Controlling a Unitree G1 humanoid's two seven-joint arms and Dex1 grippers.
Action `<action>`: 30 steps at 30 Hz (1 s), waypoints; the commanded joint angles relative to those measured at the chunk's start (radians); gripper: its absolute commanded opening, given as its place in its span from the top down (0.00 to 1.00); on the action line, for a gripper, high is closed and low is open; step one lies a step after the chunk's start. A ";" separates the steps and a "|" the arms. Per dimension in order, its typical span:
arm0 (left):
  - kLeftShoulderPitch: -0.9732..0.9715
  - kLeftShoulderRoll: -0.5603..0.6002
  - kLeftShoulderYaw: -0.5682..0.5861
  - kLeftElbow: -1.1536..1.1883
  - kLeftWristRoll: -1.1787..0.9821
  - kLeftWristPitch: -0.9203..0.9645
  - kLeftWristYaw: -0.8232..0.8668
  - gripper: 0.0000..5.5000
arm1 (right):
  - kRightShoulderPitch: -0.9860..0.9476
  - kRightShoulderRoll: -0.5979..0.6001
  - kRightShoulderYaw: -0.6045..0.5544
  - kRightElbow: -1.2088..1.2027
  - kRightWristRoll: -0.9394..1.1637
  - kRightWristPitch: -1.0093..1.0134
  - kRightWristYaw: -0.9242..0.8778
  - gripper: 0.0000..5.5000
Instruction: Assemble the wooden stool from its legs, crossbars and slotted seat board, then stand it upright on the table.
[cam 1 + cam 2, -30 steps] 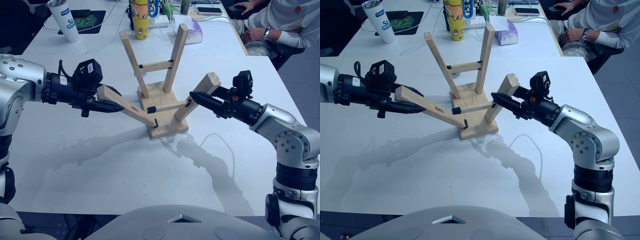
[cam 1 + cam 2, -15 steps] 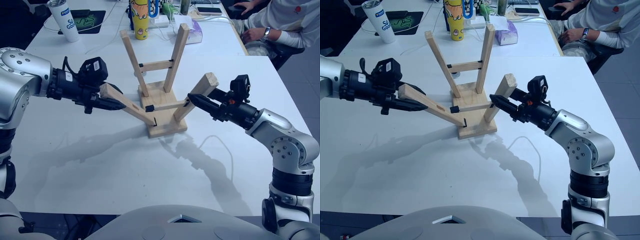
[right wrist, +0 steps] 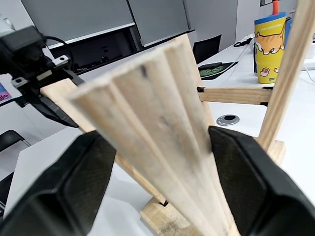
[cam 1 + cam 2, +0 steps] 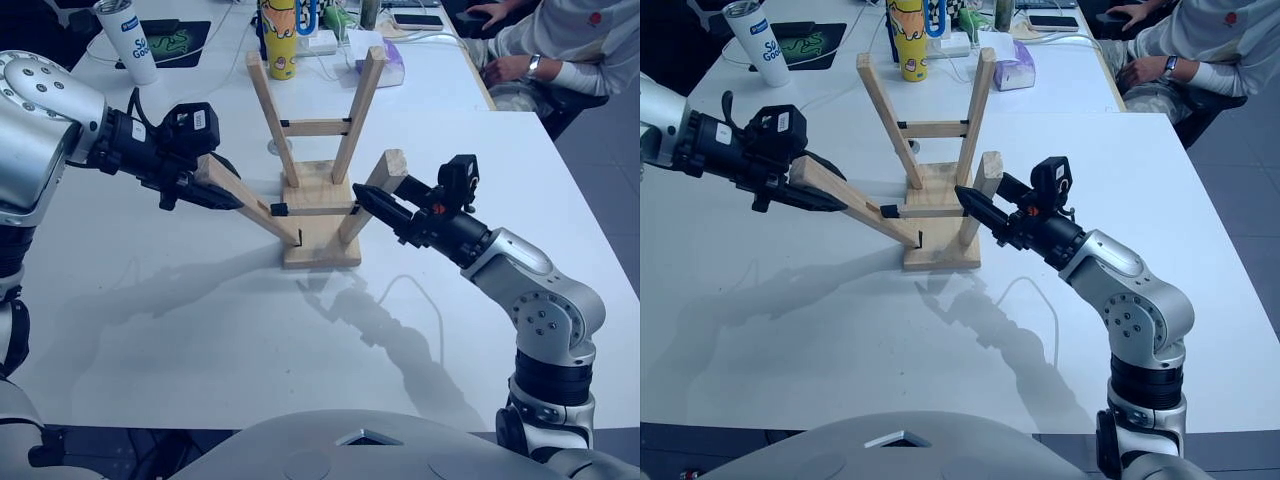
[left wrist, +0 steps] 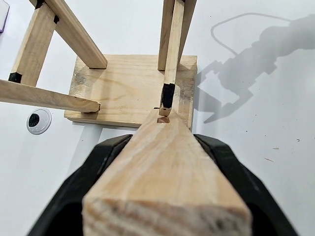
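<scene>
The wooden stool lies upside down with its seat board (image 4: pixel 322 250) flat on the white table and its legs pointing up. My left gripper (image 4: pixel 215 190) is shut on the near-left leg (image 4: pixel 248 200), which leans out toward the left. My right gripper (image 4: pixel 372 203) is shut on the near-right leg (image 4: pixel 378 190), which leans to the right. A crossbar (image 4: pixel 312 210) runs from this leg toward the near-left leg, its left end still free. The two far legs (image 4: pixel 270 120) stand steeper, joined by another crossbar (image 4: pixel 312 127). In the left wrist view black fingers (image 5: pixel 106 167) flank the leg (image 5: pixel 165 162) above the seat board (image 5: pixel 128 88). In the right wrist view the fingers (image 3: pixel 86 177) clamp the leg (image 3: pixel 162 132).
A white tumbler (image 4: pixel 128 40), a yellow cup (image 4: pixel 282 40) and a tissue pack (image 4: pixel 375 65) stand on the tables behind. A round cable grommet (image 4: pixel 275 148) is set in the table by the stool. A person's arm (image 4: pixel 560 50) rests at the back right. Bare table lies in front.
Both grippers have drawn closer together with their legs, the left shifting slightly and the right moving left. The stool has shifted a little left and its near legs stand steeper.
</scene>
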 commanded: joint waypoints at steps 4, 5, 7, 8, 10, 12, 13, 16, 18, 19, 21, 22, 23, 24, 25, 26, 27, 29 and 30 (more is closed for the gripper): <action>-0.091 -0.067 -0.043 0.059 0.081 -0.070 -0.025 0.63 | 0.014 0.027 0.029 0.009 0.015 -0.006 -0.009 0.40; -0.101 -0.075 -0.049 0.066 0.090 -0.080 -0.033 0.63 | 0.020 0.028 0.026 0.025 0.012 -0.009 -0.008 0.40; -0.112 -0.086 -0.059 0.077 0.112 -0.110 -0.048 0.63 | 0.034 0.028 0.020 0.061 0.001 -0.018 -0.007 0.40; -0.113 -0.091 -0.062 0.080 0.122 -0.120 -0.054 0.63 | 0.040 0.027 0.020 0.073 -0.004 -0.022 -0.008 0.40; -0.114 -0.104 -0.068 0.086 0.138 -0.132 -0.062 0.63 | 0.047 0.025 0.024 0.088 -0.013 -0.027 -0.009 0.40; -0.120 -0.121 -0.074 0.095 0.151 -0.139 -0.069 0.63 | 0.050 0.025 0.029 0.092 -0.016 -0.032 -0.009 0.40; -0.124 -0.130 -0.076 0.102 0.157 -0.142 -0.071 0.63 | 0.051 0.025 0.033 0.092 -0.018 -0.035 -0.008 0.40; -0.136 -0.146 -0.077 0.151 0.181 -0.163 -0.082 0.63 | 0.047 0.022 0.047 0.090 -0.032 -0.045 -0.006 0.40; -0.140 -0.151 -0.075 0.187 0.198 -0.180 -0.085 0.63 | 0.039 0.023 0.049 0.085 -0.054 -0.058 -0.020 0.40; -0.141 -0.153 -0.074 0.198 0.203 -0.187 -0.086 0.63 | 0.033 0.026 0.047 0.082 -0.068 -0.067 -0.034 0.40; -0.135 -0.150 -0.067 0.200 0.207 -0.189 -0.088 0.63 | 0.017 0.040 0.043 0.069 -0.094 -0.078 -0.079 0.40; -0.131 -0.149 -0.064 0.199 0.209 -0.190 -0.089 0.63 | 0.011 0.047 0.046 0.055 -0.109 -0.082 -0.103 0.40; -0.125 -0.146 -0.061 0.194 0.209 -0.188 -0.090 0.63 | 0.008 0.057 0.050 0.036 -0.120 -0.083 -0.127 0.40; -0.120 -0.144 -0.059 0.189 0.208 -0.186 -0.089 0.63 | 0.007 0.068 0.056 0.017 -0.133 -0.085 -0.154 0.40; -0.115 -0.142 -0.058 0.186 0.208 -0.186 -0.089 0.63 | 0.009 0.077 0.066 0.003 -0.154 -0.088 -0.178 0.40; -0.112 -0.142 -0.057 0.184 0.207 -0.185 -0.088 0.63 | 0.011 0.083 0.074 -0.005 -0.177 -0.093 -0.201 0.40; -0.108 -0.140 -0.055 0.178 0.206 -0.181 -0.087 0.63 | 0.013 0.093 0.078 -0.008 -0.197 -0.096 -0.226 0.40; -0.098 -0.134 -0.051 0.164 0.202 -0.171 -0.085 0.63 | 0.012 0.105 0.091 -0.010 -0.237 -0.106 -0.260 0.40; -0.093 -0.132 -0.049 0.158 0.201 -0.168 -0.084 0.63 | 0.011 0.113 0.098 -0.014 -0.261 -0.115 -0.280 0.40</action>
